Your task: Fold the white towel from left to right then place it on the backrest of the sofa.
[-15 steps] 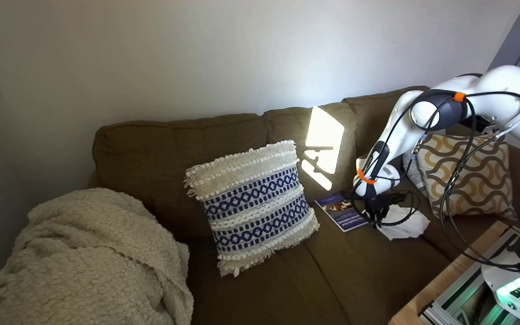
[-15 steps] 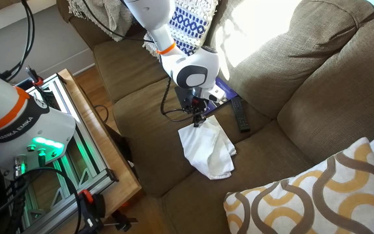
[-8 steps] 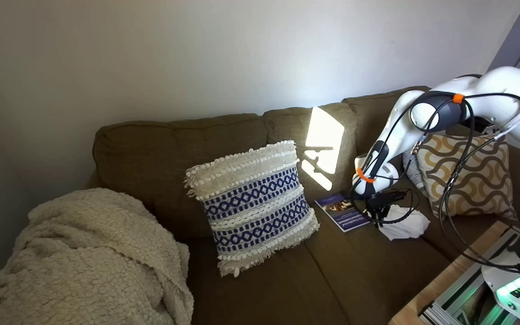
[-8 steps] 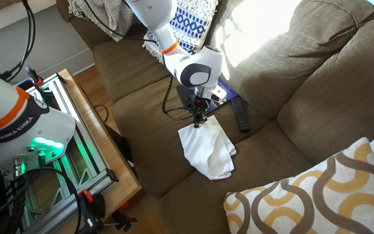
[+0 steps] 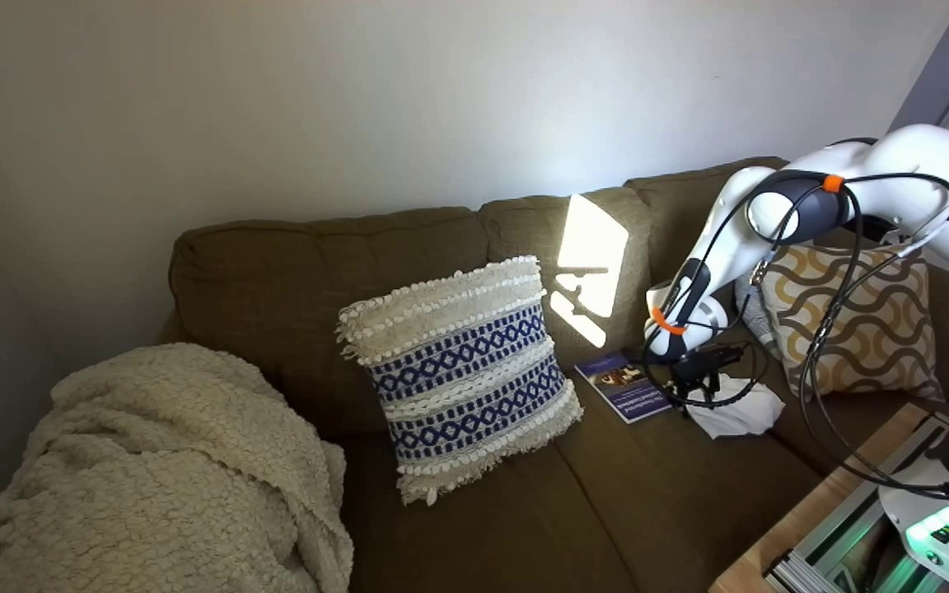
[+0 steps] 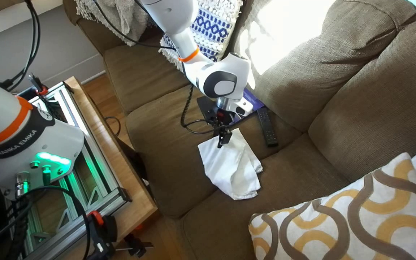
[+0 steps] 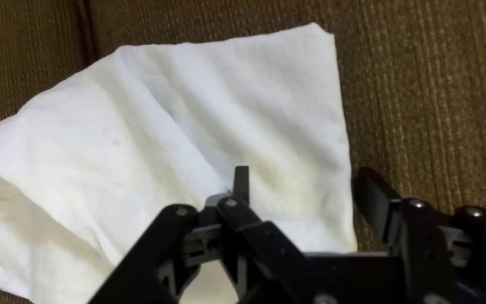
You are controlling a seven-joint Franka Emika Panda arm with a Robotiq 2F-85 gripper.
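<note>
The white towel (image 6: 229, 171) lies rumpled on the seat of the olive-brown sofa (image 6: 157, 146), across the seam where two cushions meet, between the seat's front edge and the foot of the backrest (image 5: 326, 272). The arm (image 6: 217, 77) bends down beside it, the gripper (image 7: 304, 188) at the towel's straight edge, the one nearer the book (image 5: 627, 394). The fingers (image 7: 241, 185) stand wide apart with nothing in their hold: one over the cloth, its mate just past that edge, over brown cushion. Whether a tip touches the fabric, I can't make out from here. The book lies toward the back edge of the seat, close to the backrest, partly hidden by the arm, and a black remote (image 6: 267, 126) lies by its corner. A blue-and-white fringed pillow (image 5: 462, 379) leans on the backrest, beside a bright patch of sunlight (image 5: 594, 247). Toward one end of the sofa sits a looped-pattern pillow (image 5: 849, 321) in mustard and grey; over the opposite end is heaped a cream blanket (image 5: 170, 478). The robot's base (image 6: 56, 139) stands on a wooden table (image 6: 139, 204) alongside the seat's front edge, its small panel glowing green.
</note>
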